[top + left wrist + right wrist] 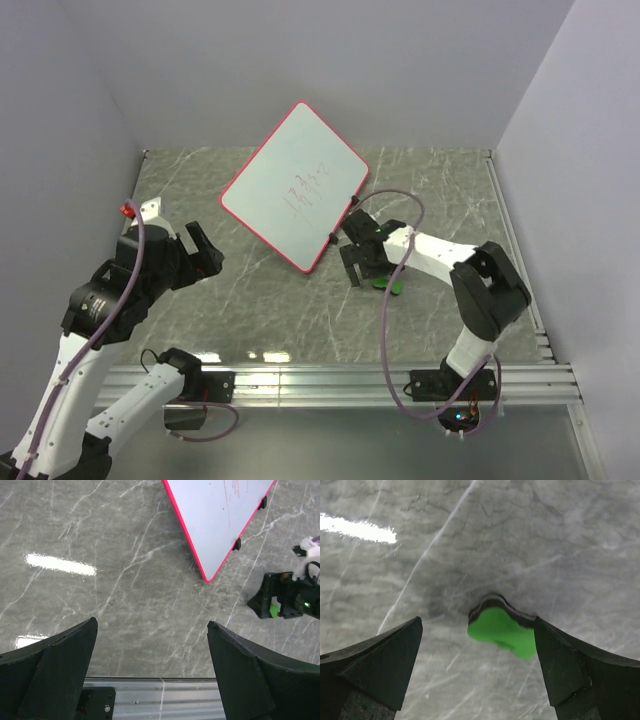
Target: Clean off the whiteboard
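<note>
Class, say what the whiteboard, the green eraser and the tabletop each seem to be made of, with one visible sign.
Whiteboard: smooth, even white panel, likely coated, with a red-pink plastic-looking rim. Green eraser: matte green top, plastic or foam, over a dark layer; unclear which. Tabletop: grey veined marble look, polished; it mirrors lamp glare, possibly laminate.

White arms (pixel 68 375), black claws (pixel 207 250) (pixel 351 262), purple cables (pixel 385 310)

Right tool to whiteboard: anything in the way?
Nothing visible. The open right tool hangs just off the whiteboard, by its near-right edge, with only table surface between them. The green eraser lies on the table under the tool, not on the board side.
</note>
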You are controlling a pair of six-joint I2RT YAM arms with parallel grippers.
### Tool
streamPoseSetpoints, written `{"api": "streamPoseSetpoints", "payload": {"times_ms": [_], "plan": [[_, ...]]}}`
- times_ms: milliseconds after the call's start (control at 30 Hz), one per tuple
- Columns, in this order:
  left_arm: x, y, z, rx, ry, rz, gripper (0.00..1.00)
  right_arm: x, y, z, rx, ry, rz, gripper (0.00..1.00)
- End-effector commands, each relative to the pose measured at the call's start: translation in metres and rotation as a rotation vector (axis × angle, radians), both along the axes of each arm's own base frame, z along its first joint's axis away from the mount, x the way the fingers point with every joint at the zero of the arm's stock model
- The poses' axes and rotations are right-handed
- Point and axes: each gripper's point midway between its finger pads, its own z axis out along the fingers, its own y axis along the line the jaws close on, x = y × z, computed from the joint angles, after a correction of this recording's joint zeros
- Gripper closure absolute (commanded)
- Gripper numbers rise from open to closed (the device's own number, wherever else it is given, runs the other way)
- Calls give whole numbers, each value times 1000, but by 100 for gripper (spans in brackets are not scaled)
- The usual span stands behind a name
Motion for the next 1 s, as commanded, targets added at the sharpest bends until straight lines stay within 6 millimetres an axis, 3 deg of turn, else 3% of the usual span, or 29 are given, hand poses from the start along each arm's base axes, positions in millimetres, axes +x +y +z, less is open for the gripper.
{"api": "streamPoseSetpoints", "payload": {"times_ms": [0, 167, 433, 700, 967], "plan": [[-7, 4, -2, -4, 19, 22, 2, 26, 5, -1, -7, -59, 14, 0], [-11, 8, 0, 5, 33, 39, 2, 31, -6, -13, 13, -50, -30, 0], [-10, 10, 2, 1, 44, 62, 3, 14, -25, -5, 68, -67, -78, 0], [-5, 7, 7, -13, 47, 73, 4, -2, -21, 19, 179, -104, -65, 0], [-9, 3, 8, -55, 54, 76, 6, -5, -22, 3, 142, -37, -77, 0]]}}
